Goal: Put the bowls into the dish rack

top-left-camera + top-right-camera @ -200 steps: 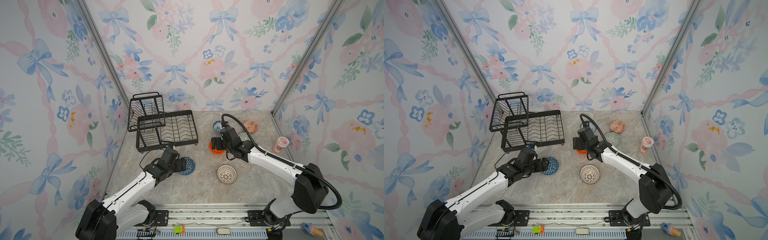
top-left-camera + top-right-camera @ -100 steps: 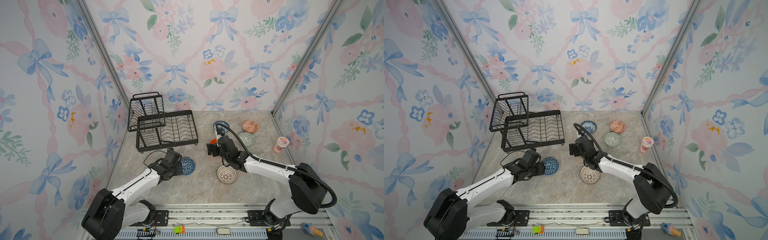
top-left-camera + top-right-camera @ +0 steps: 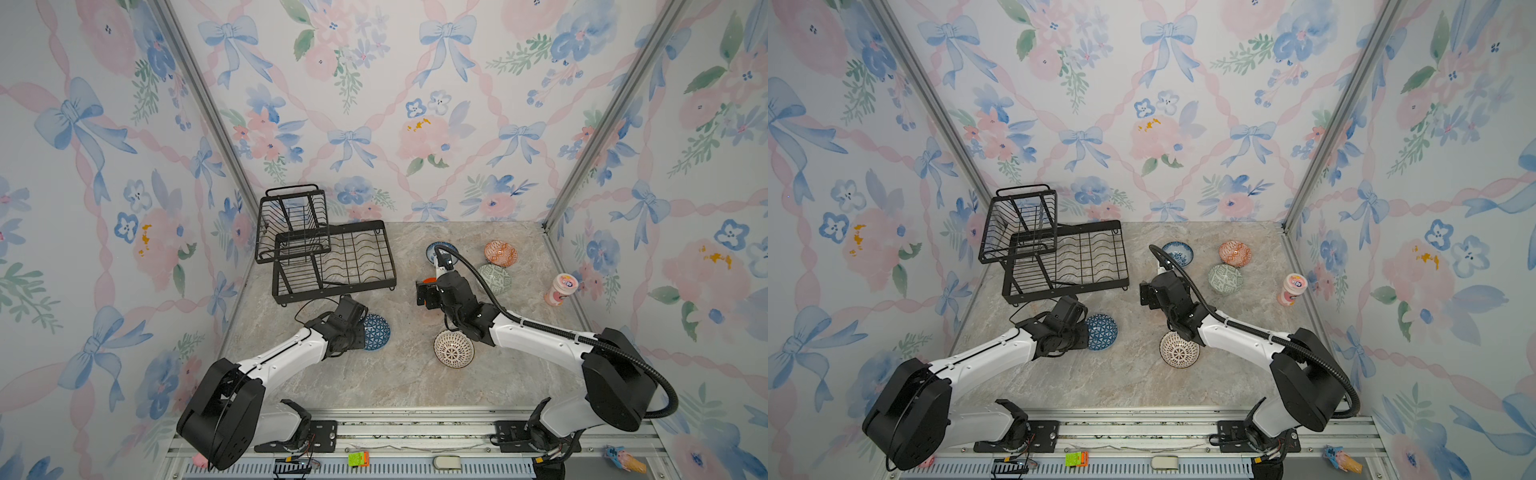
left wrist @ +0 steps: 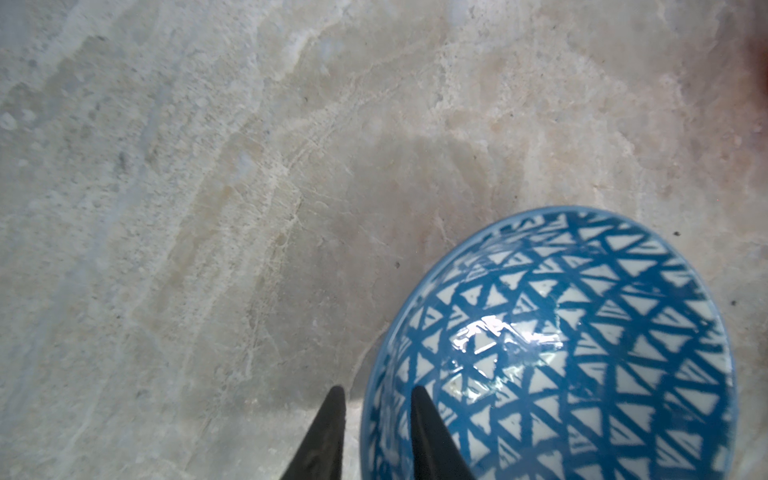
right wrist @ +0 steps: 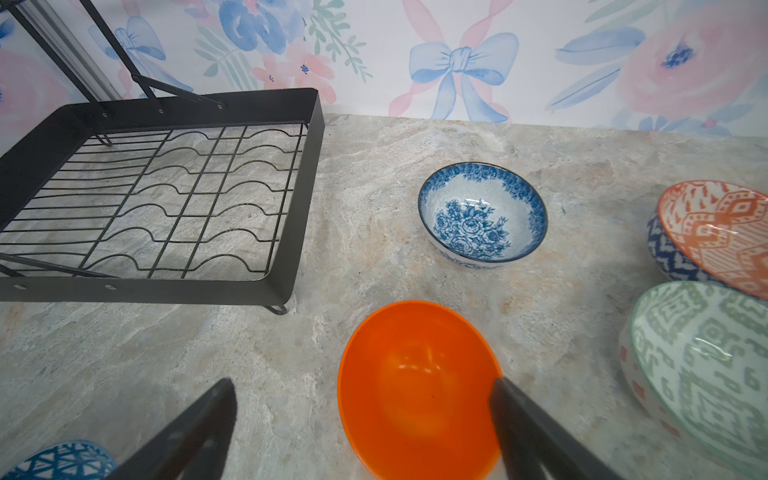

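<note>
Table: the marbled top [image 3: 407, 386] fills the lower middle of both top views, with flowered walls on three sides.
Dish rack: the black wire dish rack [image 3: 332, 286] stands left of centre in both top views, by the back corner. Its raised basket is on the left end. No bowl is in it.
Left arm: it reaches from the lower left of both top views up to the blue geometric bowl.
Right arm: it reaches from the lower right up to mid-frame, and its forearm passes over the edge of the white radial-line bowl.
Right gripper: the right gripper [image 5: 362, 381] has its fingers spread wide. The plain orange bowl sits well below them.
Left gripper: the left gripper [image 4: 376, 390] has its fingers close together astride the blue geometric bowl's rim, one inside and one outside. I cannot tell whether they pinch it yet.
White radial-line bowl: the white radial-line bowl [image 3: 454, 350] is on the table, right of centre.
Blue geometric bowl: the blue geometric bowl [image 3: 377, 332] is on the table, just below the rack in both top views.
Pale green bowl: the pale green bowl [image 3: 494, 279] is right of the right gripper and close to the orange-white bowl [image 3: 500, 253] above it.
Plain orange bowl: the plain orange bowl [image 5: 415, 386] is on the table beside the rack's right end.
Blue-white floral bowl: the blue-white floral bowl [image 3: 1178, 252] is near the back wall, partly behind the cable.
Pink cup: the pink cup [image 3: 561, 289] stands upright at the table's right edge.
</note>
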You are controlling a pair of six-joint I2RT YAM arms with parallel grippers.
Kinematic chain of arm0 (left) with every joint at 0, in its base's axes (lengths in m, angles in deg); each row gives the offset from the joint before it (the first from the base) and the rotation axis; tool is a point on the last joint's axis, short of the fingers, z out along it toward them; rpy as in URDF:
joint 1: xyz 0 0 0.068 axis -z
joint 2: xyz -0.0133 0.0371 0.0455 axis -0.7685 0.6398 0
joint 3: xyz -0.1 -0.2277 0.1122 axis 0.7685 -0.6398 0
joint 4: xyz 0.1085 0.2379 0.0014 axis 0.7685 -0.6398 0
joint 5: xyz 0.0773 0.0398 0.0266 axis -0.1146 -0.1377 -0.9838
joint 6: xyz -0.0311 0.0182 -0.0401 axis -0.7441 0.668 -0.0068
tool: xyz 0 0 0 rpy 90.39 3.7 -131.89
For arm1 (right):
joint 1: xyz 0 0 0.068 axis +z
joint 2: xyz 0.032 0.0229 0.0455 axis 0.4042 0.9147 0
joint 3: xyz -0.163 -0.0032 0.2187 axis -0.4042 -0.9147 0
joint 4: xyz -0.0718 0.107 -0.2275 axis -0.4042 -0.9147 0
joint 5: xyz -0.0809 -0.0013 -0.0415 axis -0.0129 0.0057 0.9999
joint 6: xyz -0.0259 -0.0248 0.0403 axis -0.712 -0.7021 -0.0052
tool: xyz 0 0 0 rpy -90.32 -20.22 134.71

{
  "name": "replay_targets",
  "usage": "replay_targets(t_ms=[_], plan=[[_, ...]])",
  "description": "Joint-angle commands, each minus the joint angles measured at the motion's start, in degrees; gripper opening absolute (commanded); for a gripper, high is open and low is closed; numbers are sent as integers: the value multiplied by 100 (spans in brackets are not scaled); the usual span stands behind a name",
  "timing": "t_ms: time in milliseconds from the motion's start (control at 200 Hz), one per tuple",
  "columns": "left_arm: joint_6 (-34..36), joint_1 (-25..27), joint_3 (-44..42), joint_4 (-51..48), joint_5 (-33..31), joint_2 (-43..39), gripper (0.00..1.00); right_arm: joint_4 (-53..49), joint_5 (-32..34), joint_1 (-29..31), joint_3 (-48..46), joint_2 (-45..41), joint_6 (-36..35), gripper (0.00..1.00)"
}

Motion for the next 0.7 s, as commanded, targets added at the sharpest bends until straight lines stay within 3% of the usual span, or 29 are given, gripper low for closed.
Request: replay_targets(t_ms=[0, 375, 695], plan=[[164, 33, 154, -181, -57, 46, 26, 17, 159, 89, -5, -12, 31, 97], [200, 33, 278, -175, 96, 104, 12, -77, 250, 93, 57, 55, 88, 97], [293, 33, 1052, -173, 95, 428, 0, -157, 283, 86, 110, 124, 136, 97]])
